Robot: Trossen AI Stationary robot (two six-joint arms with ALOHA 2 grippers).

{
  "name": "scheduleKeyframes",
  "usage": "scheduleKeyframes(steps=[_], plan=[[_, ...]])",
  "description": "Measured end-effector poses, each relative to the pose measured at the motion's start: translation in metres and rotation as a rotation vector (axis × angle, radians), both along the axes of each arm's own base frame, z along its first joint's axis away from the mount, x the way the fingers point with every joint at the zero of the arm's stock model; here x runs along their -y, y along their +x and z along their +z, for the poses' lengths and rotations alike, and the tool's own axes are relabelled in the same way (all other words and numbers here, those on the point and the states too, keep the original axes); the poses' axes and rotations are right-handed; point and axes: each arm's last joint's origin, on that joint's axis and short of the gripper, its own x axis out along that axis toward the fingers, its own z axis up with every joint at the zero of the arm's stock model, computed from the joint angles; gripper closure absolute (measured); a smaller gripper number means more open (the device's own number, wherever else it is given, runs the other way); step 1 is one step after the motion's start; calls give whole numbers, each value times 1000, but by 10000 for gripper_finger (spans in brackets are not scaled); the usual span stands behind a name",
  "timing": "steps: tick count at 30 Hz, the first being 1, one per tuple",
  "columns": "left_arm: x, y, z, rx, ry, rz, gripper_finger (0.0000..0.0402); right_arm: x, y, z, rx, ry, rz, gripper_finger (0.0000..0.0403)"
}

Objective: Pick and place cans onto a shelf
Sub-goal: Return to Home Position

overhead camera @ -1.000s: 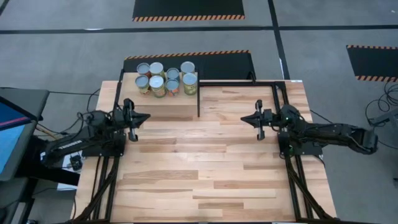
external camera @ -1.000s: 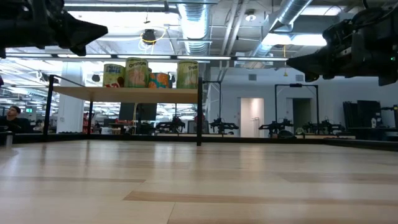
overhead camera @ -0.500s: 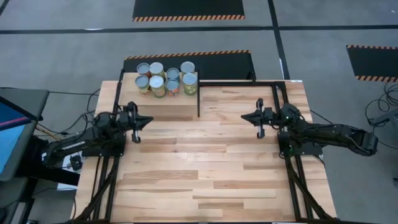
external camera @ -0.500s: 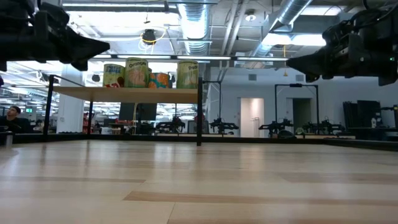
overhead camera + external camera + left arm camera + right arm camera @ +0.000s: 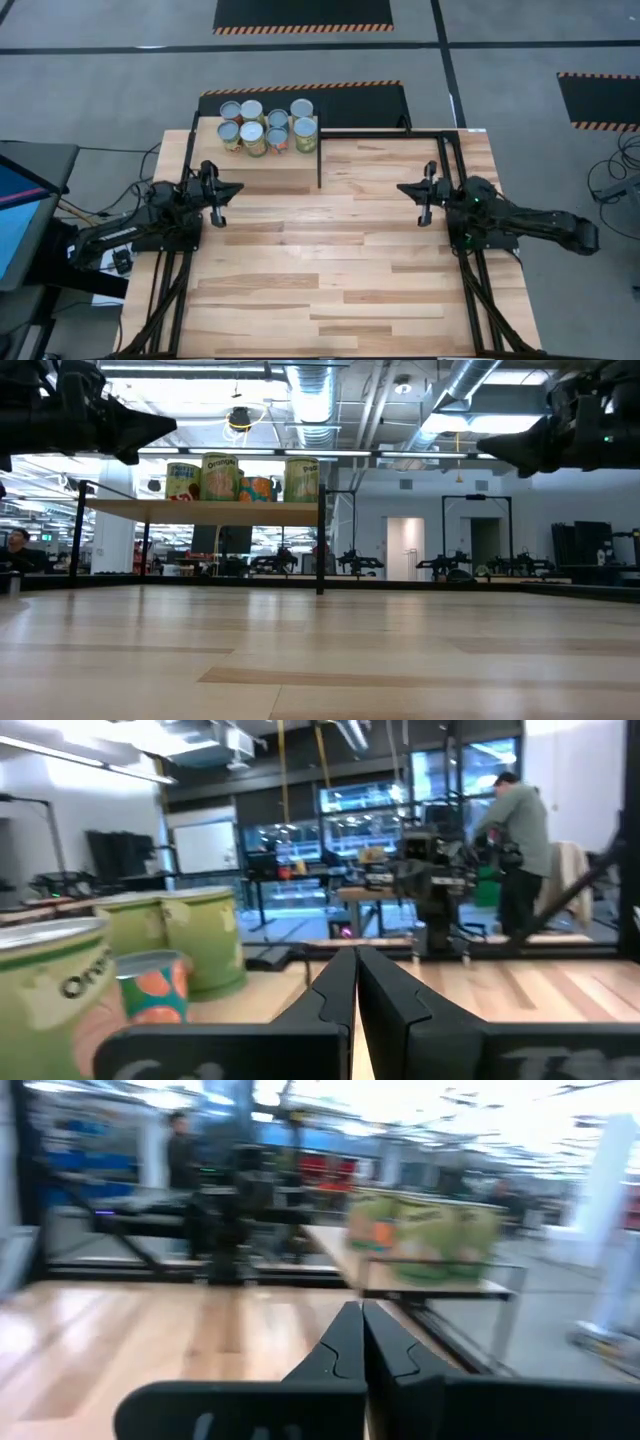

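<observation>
— Cans first: how many are up?
— Eight lids show from above, clustered from the middle to the right end of the shelf. None stands on the worktop, so I judge the placing done; only parking the arms seems left.
— And the grippers?
— The left gripper hovers over the shelf's near edge, the right gripper over the worktop's right side, well apart from the cans. Each wrist view shows its fingers pressed together with nothing between them.
— Anything unclear?
— From table height only the front cans show; the rest hide behind them, and both arms are cut off at the picture's edges. Most labels cannot be read.
</observation>
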Motion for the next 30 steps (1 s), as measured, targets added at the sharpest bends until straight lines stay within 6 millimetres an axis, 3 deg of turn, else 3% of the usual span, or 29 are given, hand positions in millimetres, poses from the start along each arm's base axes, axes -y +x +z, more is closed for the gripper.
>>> scheduleKeyframes(steps=[10, 20, 30], plan=[[-3, 1, -9, -73, -84, 91, 398, -17, -15, -9, -45, 59, -238, 397], [-4, 1, -18, -164, -93, 127, 398, -21, -14, -11, -68, 61, -218, 374], [-5, 2, -19, -166, -135, 131, 398, -21, -12, -13, -95, 55, -221, 376]])
